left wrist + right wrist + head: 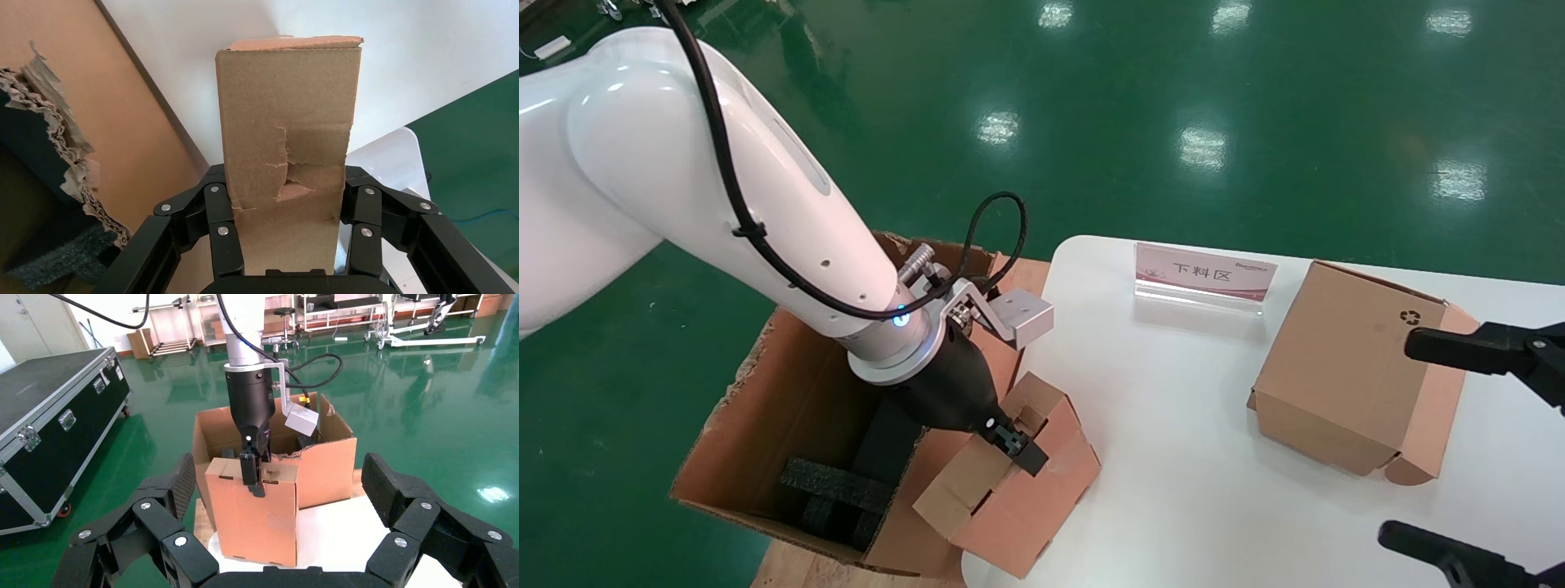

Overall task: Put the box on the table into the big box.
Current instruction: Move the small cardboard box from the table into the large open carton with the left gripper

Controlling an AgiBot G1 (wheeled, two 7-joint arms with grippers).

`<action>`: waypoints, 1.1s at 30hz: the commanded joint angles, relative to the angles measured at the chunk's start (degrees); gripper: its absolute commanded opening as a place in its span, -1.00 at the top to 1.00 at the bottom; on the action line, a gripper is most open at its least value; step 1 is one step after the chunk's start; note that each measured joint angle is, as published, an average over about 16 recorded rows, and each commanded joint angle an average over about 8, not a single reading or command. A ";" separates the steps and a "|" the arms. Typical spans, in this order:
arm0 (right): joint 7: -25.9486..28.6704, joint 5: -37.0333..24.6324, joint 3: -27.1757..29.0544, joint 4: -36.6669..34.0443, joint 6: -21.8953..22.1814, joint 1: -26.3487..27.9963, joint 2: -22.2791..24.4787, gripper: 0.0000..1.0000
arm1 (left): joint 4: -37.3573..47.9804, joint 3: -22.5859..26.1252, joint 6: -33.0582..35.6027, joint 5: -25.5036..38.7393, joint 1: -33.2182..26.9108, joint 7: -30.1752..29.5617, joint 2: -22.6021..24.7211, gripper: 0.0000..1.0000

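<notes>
Left gripper (pixel 1009 437) closing on the top edge of the box (pixel 1009 490), fingers (pixel 223 229) beside both broad faces, as the left wrist view shows plainly. Box upright, poised at the table (pixel 1173 457) corner nearest the big box (pixel 789 408), lower edge apparently on or just above the white surface, though contact cannot be confirmed. Big box just beside that corner, ragged rim (pixel 61 159) close to this carton, black foam blocks (pixel 838 490) lying on its floor. Step in hand, by the look of it: closing the grip on the box, before carrying it off the table and over that rim. Best done by raising first, enough to bring the bottom edge clear of the torn cardboard, then moving across toward the open middle of the big box, away from its near wall. Worth keeping the squeeze steady: a tear already marks the top face, and thin board may buckle or slip under a harder pinch. Lowering onto the foam before opening would avoid a drop and a tumble. Right gripper (pixel 275 539) spread wide and holding nothing, parked at the far side of the table from the big box, near the squarer carton (pixel 1344 367) and the pink sign (pixel 1204 273).
</notes>
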 commanded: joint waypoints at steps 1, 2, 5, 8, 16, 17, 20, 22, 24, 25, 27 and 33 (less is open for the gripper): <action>0.00 0.00 0.00 0.00 0.00 0.00 0.00 -1.00 | -0.03 -0.04 -0.02 0.03 -0.05 0.22 -0.11 1.00; 0.00 0.00 0.00 0.00 0.00 0.00 0.00 -1.00 | 0.01 -0.11 -0.02 0.36 -0.32 0.56 -0.23 1.00; 0.00 0.00 0.00 0.00 0.00 0.00 0.00 -1.00 | 0.27 -0.52 0.00 1.79 -1.49 1.86 -0.64 1.00; 0.00 0.00 0.00 0.00 0.00 0.00 0.00 -1.00 | 0.67 -1.16 -0.02 3.70 -3.04 3.42 -1.08 1.00; 0.00 0.00 0.00 0.00 0.00 0.00 0.00 -1.00 | 1.73 -3.99 -1.10 11.69 -9.93 8.57 -2.33 1.00; 0.00 0.00 0.00 0.00 0.00 0.00 0.00 -1.00 | 1.79 -4.44 -1.38 12.71 -10.83 9.25 -2.50 1.00; 0.00 0.00 0.00 0.00 0.00 0.00 0.00 -1.00 | 1.94 -5.99 -2.30 15.90 -13.58 11.51 -3.10 1.00; 0.00 0.00 0.00 0.00 0.00 0.00 0.00 -1.00 | 2.03 -7.11 -2.88 18.02 -15.39 13.05 -3.57 1.00; 0.00 0.00 0.00 0.00 0.00 0.00 0.00 -1.00 | 2.11 -8.12 -3.30 19.86 -16.95 14.32 -4.01 1.00; 0.00 0.00 0.00 0.00 0.00 0.00 0.00 -1.00 | 2.16 -8.63 -3.48 20.75 -17.71 14.90 -4.22 1.00; 0.00 0.00 0.00 0.00 0.00 0.00 0.00 -1.00 | 2.25 -9.54 -3.71 22.29 -19.03 15.76 -4.57 1.00; 0.00 0.00 0.00 0.00 0.00 0.00 0.00 -1.00 | 2.54 -11.23 -3.92 25.58 -21.89 16.89 -5.09 1.00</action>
